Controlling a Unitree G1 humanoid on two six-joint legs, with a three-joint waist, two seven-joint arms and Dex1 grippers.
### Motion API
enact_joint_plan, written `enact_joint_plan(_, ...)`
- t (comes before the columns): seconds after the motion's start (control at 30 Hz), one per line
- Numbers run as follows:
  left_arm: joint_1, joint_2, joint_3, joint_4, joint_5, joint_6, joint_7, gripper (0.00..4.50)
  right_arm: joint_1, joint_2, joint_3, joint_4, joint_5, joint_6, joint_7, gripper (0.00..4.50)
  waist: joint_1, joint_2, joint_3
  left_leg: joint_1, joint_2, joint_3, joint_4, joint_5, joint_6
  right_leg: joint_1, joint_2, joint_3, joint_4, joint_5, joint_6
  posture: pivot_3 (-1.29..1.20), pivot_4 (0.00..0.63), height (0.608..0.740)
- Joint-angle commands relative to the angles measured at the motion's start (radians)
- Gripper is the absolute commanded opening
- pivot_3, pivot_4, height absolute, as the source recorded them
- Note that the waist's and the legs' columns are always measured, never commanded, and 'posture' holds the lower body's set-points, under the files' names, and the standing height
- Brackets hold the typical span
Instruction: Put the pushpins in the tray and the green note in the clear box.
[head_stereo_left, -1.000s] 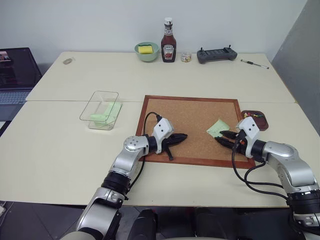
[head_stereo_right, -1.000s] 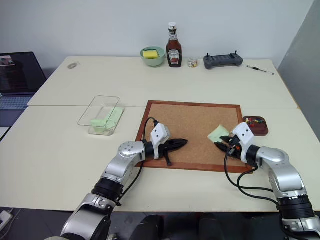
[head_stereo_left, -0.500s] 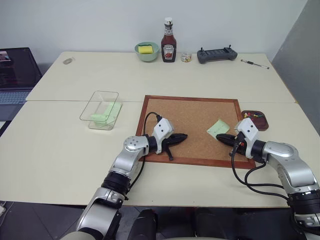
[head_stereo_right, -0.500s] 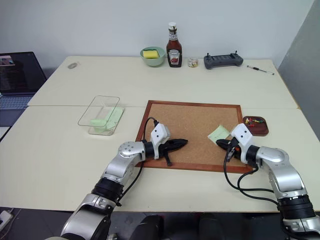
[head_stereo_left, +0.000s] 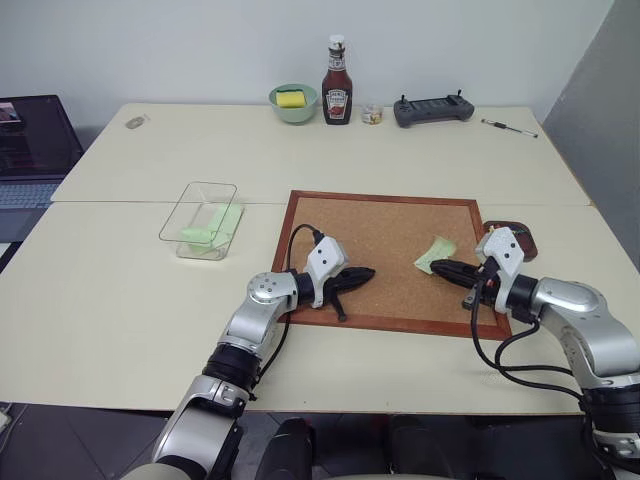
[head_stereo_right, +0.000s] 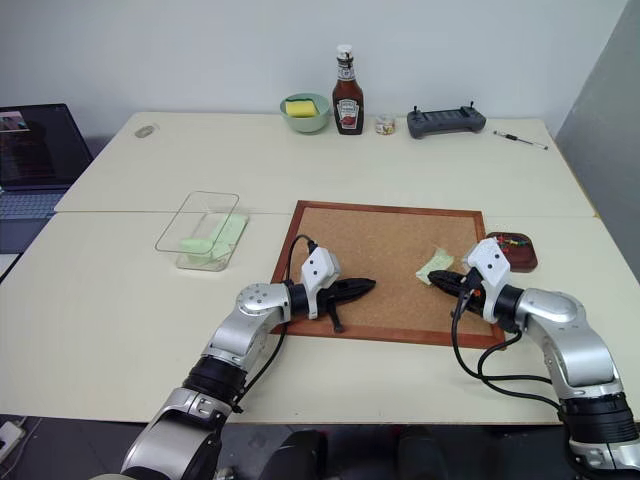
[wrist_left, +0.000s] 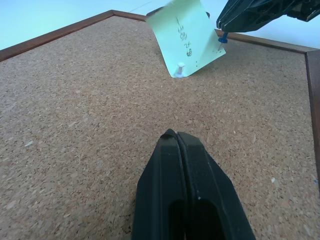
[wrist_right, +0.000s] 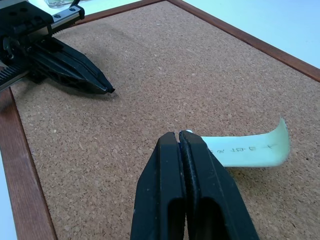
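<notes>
The green note (head_stereo_left: 436, 254) lies on the corkboard (head_stereo_left: 380, 235) with its far edge curled up. A white pushpin (wrist_left: 179, 66) still pins one corner. My right gripper (head_stereo_left: 437, 266) is shut on a blue pushpin (wrist_left: 222, 38) just above the board, and the pin's needle touches the note's near corner. Over the board's near left part, my left gripper (head_stereo_left: 370, 271) is shut and holds nothing. The dark reddish tray (head_stereo_right: 522, 252) with several pushpins (head_stereo_right: 511, 240) sits right of the board, behind my right wrist. The clear box (head_stereo_left: 200, 218), with pale green slips inside, stands left of the board.
Along the table's far edge stand a ketchup bottle (head_stereo_left: 337, 85), a green bowl (head_stereo_left: 293, 102) with a yellow sponge, a small jar (head_stereo_left: 372, 114), a black controller (head_stereo_left: 432, 108) and a pen (head_stereo_left: 508, 127). A laptop (head_stereo_left: 30, 140) sits at the far left.
My right gripper shut at the note's near corner, then rose and drew back slightly, and the note's far edge curled up. The left arm has stayed still.
</notes>
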Motion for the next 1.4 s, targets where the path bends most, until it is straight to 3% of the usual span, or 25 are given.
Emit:
enact_joint_plan(0.03, 0.018, 0.0, -0.02, 0.013, 0.011, 0.007, -0.006, 0.0, -0.007, -0.012, -0.032, -0.037, 0.028, 0.004, 0.008, 0.02, 0.0, 0.0, 0.0, 0.0, 0.0, 0.0, 0.0, 0.0, 0.0, 0.0, 0.0, 0.0, 0.0, 0.0, 0.0, 0.0, 0.15, 0.74)
enact_joint_plan(0.4, 0.022, 0.003, -0.023, 0.007, 0.011, 0.008, -0.004, 0.0, -0.011, -0.017, -0.064, -0.041, 0.06, 0.019, 0.0, 0.02, 0.0, 0.0, 0.0, 0.0, 0.0, 0.0, 0.0, 0.0, 0.0, 0.0, 0.0, 0.0, 0.0, 0.0, 0.0, 0.0, 0.15, 0.74)
enact_joint_plan(0.63, 0.021, 0.002, -0.023, 0.008, 0.01, 0.009, -0.001, 0.0, 0.017, -0.042, -0.167, -0.017, 0.075, 0.009, -0.018, 0.02, 0.0, 0.0, 0.0, 0.0, 0.0, 0.0, 0.0, 0.0, 0.0, 0.0, 0.0, 0.0, 0.0, 0.0, 0.0, 0.0, 0.15, 0.74)
enact_joint_plan(0.8, 0.019, -0.001, -0.025, 0.01, 0.008, 0.008, -0.003, 0.0, 0.032, -0.093, -0.189, 0.116, -0.049, -0.146, -0.05, 0.02, 0.0, 0.0, 0.0, 0.0, 0.0, 0.001, 0.0, 0.0, 0.0, 0.0, 0.0, 0.0, 0.0, 0.0, 0.0, 0.0, 0.15, 0.74)
enact_joint_plan(1.07, 0.014, -0.003, -0.026, 0.015, 0.008, 0.006, -0.007, 0.0, -0.09, -0.107, -0.1, 0.396, -0.304, -0.354, -0.241, 0.02, -0.001, 0.001, -0.001, 0.001, 0.0, 0.002, 0.0, 0.0, 0.0, 0.0, 0.0, 0.001, 0.0, 0.0, 0.0, 0.0, 0.15, 0.74)
enact_joint_plan(1.4, 0.025, 0.004, -0.024, 0.0, 0.008, 0.013, -0.003, 0.0, -0.18, -0.093, -0.062, 0.539, -0.394, -0.43, -0.337, 0.02, -0.001, 0.001, 0.0, 0.0, 0.0, 0.002, 0.0, 0.0, 0.0, 0.0, 0.0, 0.001, 0.0, 0.0, 0.0, 0.0, 0.15, 0.74)
